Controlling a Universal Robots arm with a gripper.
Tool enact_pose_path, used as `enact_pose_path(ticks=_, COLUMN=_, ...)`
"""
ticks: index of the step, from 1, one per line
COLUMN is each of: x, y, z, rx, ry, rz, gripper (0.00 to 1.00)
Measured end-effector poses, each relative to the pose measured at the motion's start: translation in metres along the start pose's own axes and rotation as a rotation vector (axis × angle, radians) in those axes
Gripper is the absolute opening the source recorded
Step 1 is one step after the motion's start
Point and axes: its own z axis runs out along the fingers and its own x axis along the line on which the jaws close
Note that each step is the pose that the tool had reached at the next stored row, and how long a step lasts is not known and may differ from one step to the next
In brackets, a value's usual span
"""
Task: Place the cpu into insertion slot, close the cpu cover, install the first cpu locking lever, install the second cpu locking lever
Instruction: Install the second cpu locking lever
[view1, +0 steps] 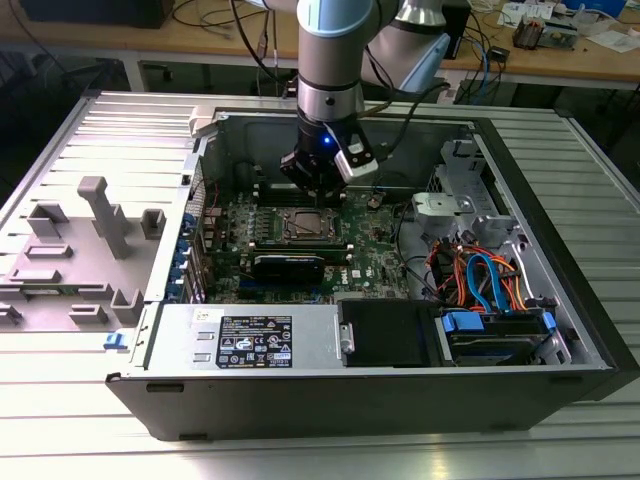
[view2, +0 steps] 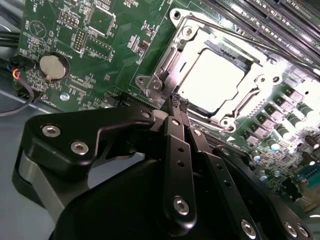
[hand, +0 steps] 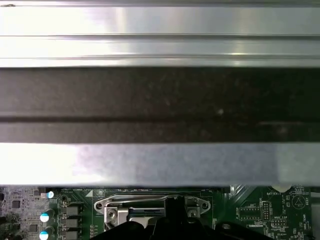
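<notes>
One claw (view2: 176, 101) (pinched) beside seated cpu (view2: 212, 78)

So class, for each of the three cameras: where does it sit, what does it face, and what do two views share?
Exterior view: off the arm, above the open computer case; shows the arm and black gripper.
Second wrist view: on the wrist, facing the green motherboard; the closed fingers point at the silver square cpu cover.
First wrist view: on the wrist, facing the case wall.
Both wrist views share the cover.
</notes>
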Motion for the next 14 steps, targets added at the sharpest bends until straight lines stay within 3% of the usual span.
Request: enact_pose_path(ticks=14, x=0.0000, y=-0.0152, z=-0.0026, rx=0.0002, ry=0.0001, rz=0.000, gripper=0.11)
